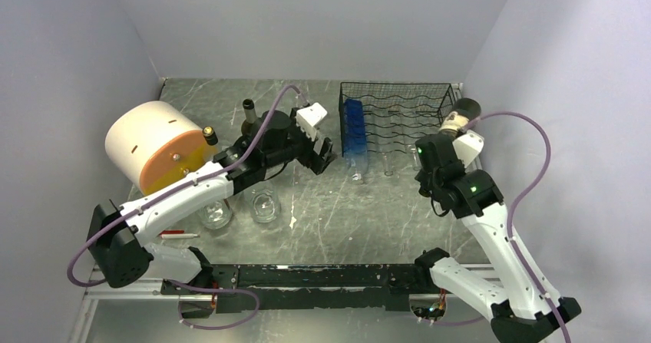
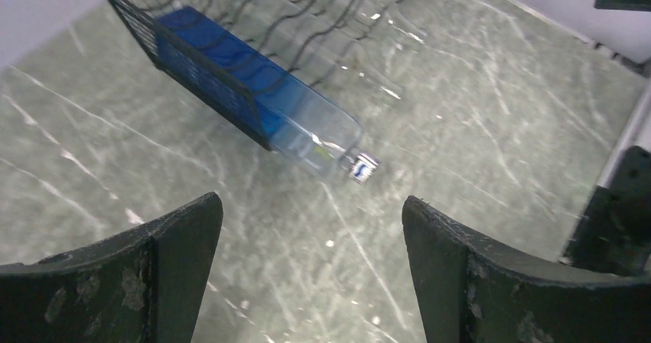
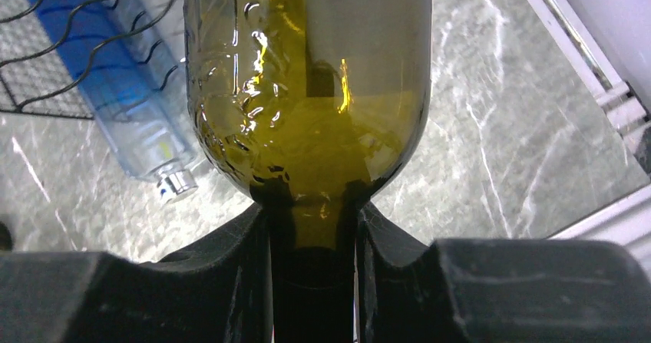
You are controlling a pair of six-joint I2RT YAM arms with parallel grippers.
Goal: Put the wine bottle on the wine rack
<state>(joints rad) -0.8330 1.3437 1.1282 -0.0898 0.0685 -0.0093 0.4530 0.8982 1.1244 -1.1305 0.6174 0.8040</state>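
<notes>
- Two claws: right claw (image 3: 311, 224) was clamped on wine bottle (image 3: 307, 90) neck; left claw (image 2: 311, 228) stood apart, empty.
- Risk: neck-only grip might let it pivot, clipping wine rack (image 1: 407, 117) wire ahead-left.

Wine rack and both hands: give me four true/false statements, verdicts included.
1. The blue bottle lies in the wine rack's leftmost slot. True.
2. The left hand holds the blue bottle. False: it is open and empty.
3. The right hand grips the green wine bottle by its neck. True.
4. The green wine bottle lies in the wine rack. False: the right hand holds it beside the rack's right end.
</notes>
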